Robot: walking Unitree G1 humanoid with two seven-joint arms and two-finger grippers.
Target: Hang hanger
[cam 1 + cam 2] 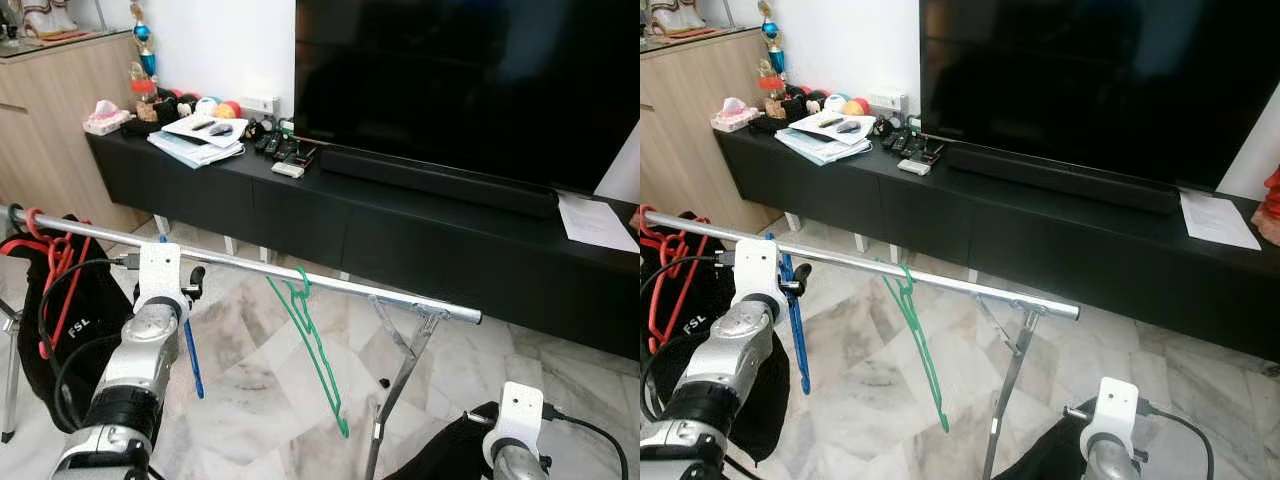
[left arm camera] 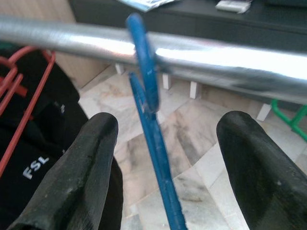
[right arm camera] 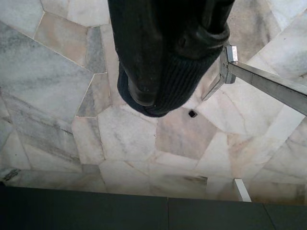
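A blue hanger (image 2: 152, 139) hangs by its hook over the silver rail (image 1: 330, 283) of a clothes rack. My left gripper (image 2: 168, 148) is open, its fingers (image 2: 81, 177) standing on either side of the hanger's neck, apart from it and just under the rail. In the left eye view the blue hanger (image 1: 192, 355) dangles beside my left wrist (image 1: 160, 280). A green hanger (image 1: 312, 345) hangs further right on the same rail. My right arm (image 1: 518, 420) hangs low at the bottom right, and its gripper holds dark knitted cloth (image 3: 160, 72).
Red hangers (image 1: 50, 265) and a black bag (image 1: 75, 320) hang at the rail's left end. The rack's folding leg (image 1: 400, 370) stands on the marble floor. Behind it is a long black TV cabinet (image 1: 400, 230) with a television, papers and small items.
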